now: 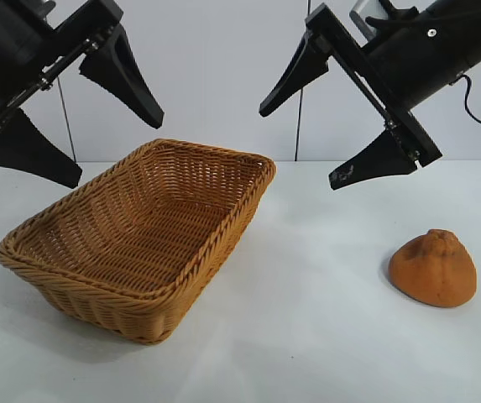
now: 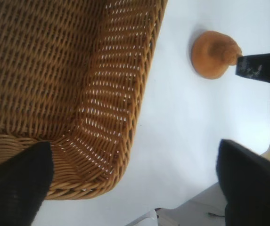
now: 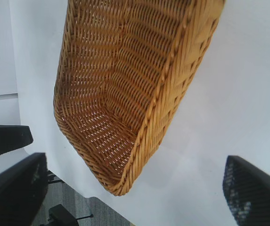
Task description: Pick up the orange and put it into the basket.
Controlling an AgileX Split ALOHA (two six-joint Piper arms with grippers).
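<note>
While the right wrist view misses the orange (image 1: 434, 268), both grippers, left (image 1: 76, 117) and right (image 1: 338, 126), hang wide-fingered, empty, above basket (image 1: 215, 222) and bare tabletop (image 1: 307, 336).

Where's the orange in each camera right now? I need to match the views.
Exterior: the orange sits on the table at lower right, apart from the basket.
Left wrist: orange upper right, beyond the basket rim.
Right wrist: not in view.
Shared landmark: the basket.

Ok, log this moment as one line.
orange: on table, right of basket | basket: empty | left gripper: open, above basket | right gripper: open, above table | nothing held
</note>
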